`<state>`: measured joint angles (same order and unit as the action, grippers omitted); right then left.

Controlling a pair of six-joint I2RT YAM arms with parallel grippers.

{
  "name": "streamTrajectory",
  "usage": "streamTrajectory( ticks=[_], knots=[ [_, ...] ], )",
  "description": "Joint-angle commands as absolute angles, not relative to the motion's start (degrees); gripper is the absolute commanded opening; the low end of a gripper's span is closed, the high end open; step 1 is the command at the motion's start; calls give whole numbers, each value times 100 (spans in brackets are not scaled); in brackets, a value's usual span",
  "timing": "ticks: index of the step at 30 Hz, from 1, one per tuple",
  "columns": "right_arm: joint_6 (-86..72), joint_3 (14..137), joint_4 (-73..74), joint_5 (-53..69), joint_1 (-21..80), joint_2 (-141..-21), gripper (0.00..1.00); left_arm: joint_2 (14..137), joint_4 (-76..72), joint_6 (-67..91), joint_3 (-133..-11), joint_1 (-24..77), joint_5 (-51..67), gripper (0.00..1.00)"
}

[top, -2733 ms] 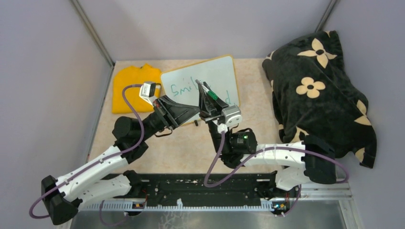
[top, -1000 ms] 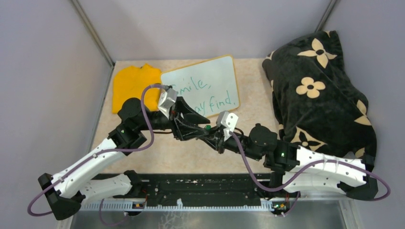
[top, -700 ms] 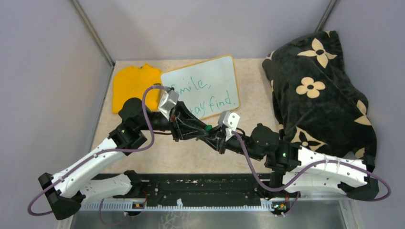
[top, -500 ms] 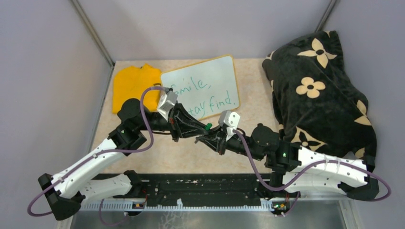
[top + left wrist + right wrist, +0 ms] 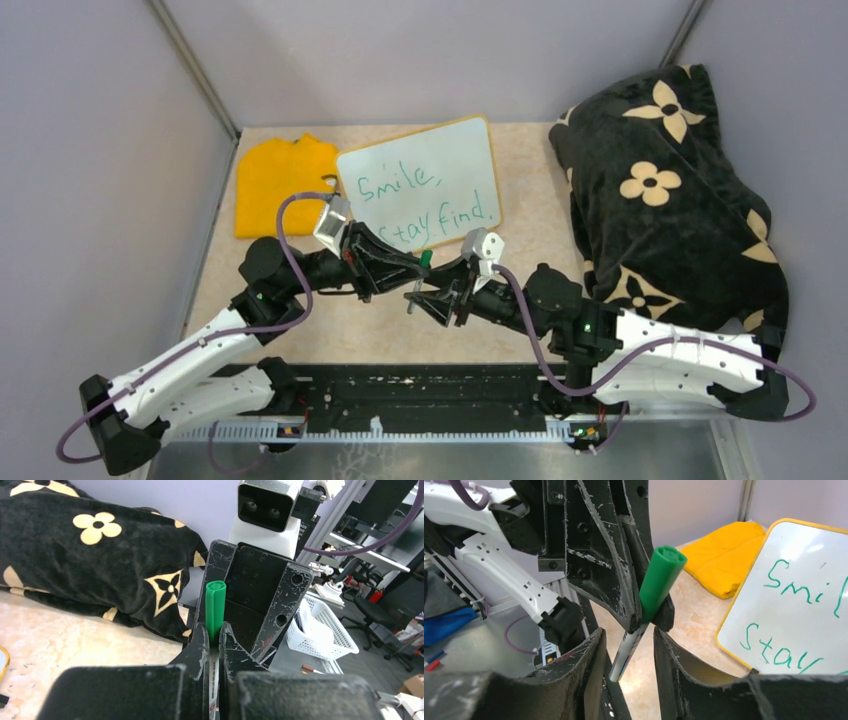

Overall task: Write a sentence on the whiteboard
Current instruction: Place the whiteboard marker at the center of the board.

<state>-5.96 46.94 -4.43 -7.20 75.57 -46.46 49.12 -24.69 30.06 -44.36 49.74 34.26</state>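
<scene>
The whiteboard (image 5: 455,150) lies flat at the back of the table. The sentence (image 5: 420,205) is on it in green, in two lines, "Smile," over "stay find."; its left part shows in the right wrist view (image 5: 791,585). My left gripper (image 5: 415,262) is shut on a green-capped marker (image 5: 425,258) in front of the board. In the left wrist view the cap (image 5: 215,607) sticks out past my fingertips (image 5: 200,635). My right gripper (image 5: 626,640) faces it, open. The marker's white barrel (image 5: 626,652) hangs between its jaws without touching them.
A folded yellow cloth (image 5: 275,180) lies left of the whiteboard. A black blanket with cream flowers (image 5: 665,190) is heaped along the right side. The two arms meet nose to nose over the beige table (image 5: 350,320), near its middle.
The right gripper left the board with the marker and met the left gripper mid-table. The left gripper now holds the marker; the right has opened and the two have drawn slightly apart.
</scene>
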Motion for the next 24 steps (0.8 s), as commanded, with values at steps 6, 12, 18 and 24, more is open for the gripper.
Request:
streamTrajectory(
  ticks=[6,12,18,24],
  knots=[
    [-1337,4306,-1810,-1403,7529,-4430,39,4704,-3724,3967,-3874,4966,2674,0],
    [-1601,4288,-2065,-1542,7521,-4561,36,4753,-3920,4167,-3760,4966,2716,0],
    [-1890,4455,-2004,-1194,7459,-4812,35,4658,-4104,4199,-3628,4966,2674,0],
    [-2423,4400,-2057,-607,7201,-4885,49,4530,-4120,4132,-3574,4966,2600,0]
  ],
)
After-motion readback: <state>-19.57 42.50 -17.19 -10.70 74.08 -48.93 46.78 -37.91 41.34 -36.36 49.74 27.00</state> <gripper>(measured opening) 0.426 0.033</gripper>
